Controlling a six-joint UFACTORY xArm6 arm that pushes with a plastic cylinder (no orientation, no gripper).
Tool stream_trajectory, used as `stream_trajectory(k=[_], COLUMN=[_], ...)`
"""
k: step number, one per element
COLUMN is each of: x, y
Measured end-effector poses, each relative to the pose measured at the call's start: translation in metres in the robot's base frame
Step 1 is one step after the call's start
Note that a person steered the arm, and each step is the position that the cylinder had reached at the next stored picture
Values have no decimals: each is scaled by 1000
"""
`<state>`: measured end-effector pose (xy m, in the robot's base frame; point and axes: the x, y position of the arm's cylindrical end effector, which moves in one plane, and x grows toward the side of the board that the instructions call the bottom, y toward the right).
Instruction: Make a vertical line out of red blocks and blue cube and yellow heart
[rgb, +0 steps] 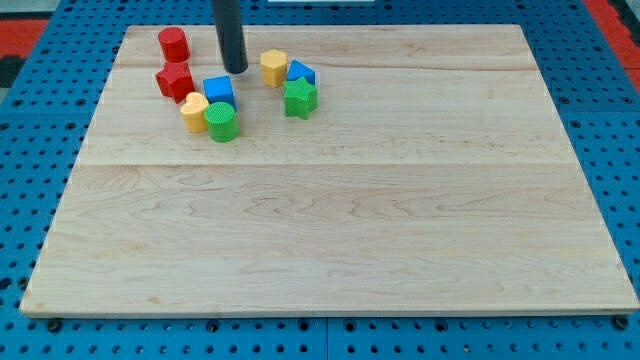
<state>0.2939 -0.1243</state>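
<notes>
Pale wooden planks make up the desk (330, 210), which sits on a blue perforated base (40, 100). All the blocks are gathered in the far left part of the desk; the near half and the right side carry nothing.

My arm has no hand to spread or pinch, only a straight dark rod coming down from the view's top. My tip (235, 70) rests on the desk between the two small groups of blocks, just to the far side of the blue cube (219, 91) and apart from it by a narrow gap. It touches no block that I can make out.

Left of my tip, the red cylinder (173, 44) stands as the farthest block. Right against its near side lies the red star-like block (175, 80), close beside the blue cube's left edge. The yellow heart (194, 112) sits on the near left of the blue cube, touching or nearly touching it, and the green cylinder (222, 122) is pressed against the heart's right side, just in front of the cube.

Right of my tip is a second cluster. A yellow block (274, 67), rounded with several sides, is the closest of these to the rod. Another blue block (301, 72) sits right beside it, partly hidden, and a green star-shaped block (300, 98) lies just nearer, against the blue one.
</notes>
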Motion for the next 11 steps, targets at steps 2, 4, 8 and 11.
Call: stream_trajectory(k=[2,4,8,11], x=[16,8,44,56], y=[-44,-54,-19,-65])
